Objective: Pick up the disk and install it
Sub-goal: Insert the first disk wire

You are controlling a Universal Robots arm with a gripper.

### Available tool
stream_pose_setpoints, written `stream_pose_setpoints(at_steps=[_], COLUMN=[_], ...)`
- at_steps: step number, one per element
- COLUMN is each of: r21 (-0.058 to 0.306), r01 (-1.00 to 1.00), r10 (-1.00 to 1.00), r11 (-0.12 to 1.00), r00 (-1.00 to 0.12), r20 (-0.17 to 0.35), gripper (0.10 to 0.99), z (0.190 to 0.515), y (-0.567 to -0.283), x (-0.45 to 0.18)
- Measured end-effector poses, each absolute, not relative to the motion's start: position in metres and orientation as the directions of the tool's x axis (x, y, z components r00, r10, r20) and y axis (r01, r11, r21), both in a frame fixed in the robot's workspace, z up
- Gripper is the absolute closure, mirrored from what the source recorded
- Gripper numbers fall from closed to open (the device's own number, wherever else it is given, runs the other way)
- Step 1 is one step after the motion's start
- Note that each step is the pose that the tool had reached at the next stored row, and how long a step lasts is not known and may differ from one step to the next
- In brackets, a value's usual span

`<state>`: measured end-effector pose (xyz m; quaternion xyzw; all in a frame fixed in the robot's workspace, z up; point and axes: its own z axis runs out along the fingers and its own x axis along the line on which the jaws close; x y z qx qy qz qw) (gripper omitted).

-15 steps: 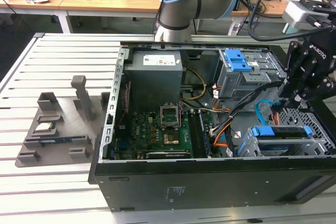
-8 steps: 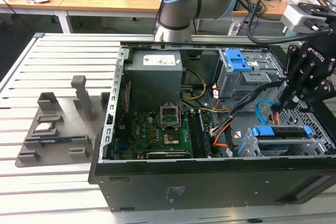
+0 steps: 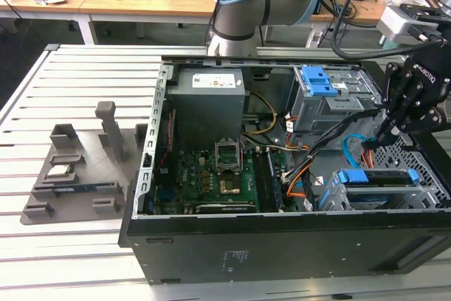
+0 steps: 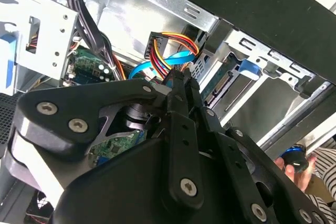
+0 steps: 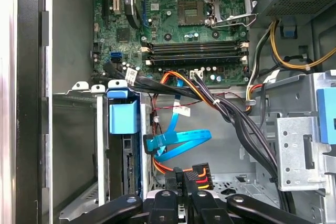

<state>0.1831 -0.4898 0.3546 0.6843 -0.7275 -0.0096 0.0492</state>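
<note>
The disk (image 3: 373, 177) sits in the lower drive cage (image 3: 423, 195) at the case's front corner, on the exterior view's right, with its blue bracket rails showing. In the first wrist view it stands edge-on in the cage, the disk (image 5: 128, 166) under its blue tab. The second wrist view shows the disk (image 4: 226, 82) by its green board edge. My gripper (image 3: 386, 132) hangs just above and beside that cage, fingers shut together with nothing visibly between them. In both wrist views the gripper (image 5: 181, 174) (image 4: 181, 77) is close to a black power connector (image 5: 202, 177) with coloured wires and a blue data cable (image 5: 181, 140).
The open computer case (image 3: 282, 244) holds a motherboard (image 3: 225, 174), a power supply (image 3: 208, 100) and an upper cage with a blue latch (image 3: 317, 82). Cable bundles (image 5: 236, 119) run past my fingers. A grey fixture tray (image 3: 70, 181) lies at the exterior view's left. A hand (image 4: 307, 169) is nearby.
</note>
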Motion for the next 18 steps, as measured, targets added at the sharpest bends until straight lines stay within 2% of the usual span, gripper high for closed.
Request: stream_pose_setpoints(at_steps=[18], r21=[0.081], r01=[-0.995], r10=[-0.997], r11=[0.063], r00=[-0.059], r20=[0.059], gripper=[0.918], z=[0.355], y=[-0.522], x=[0.183])
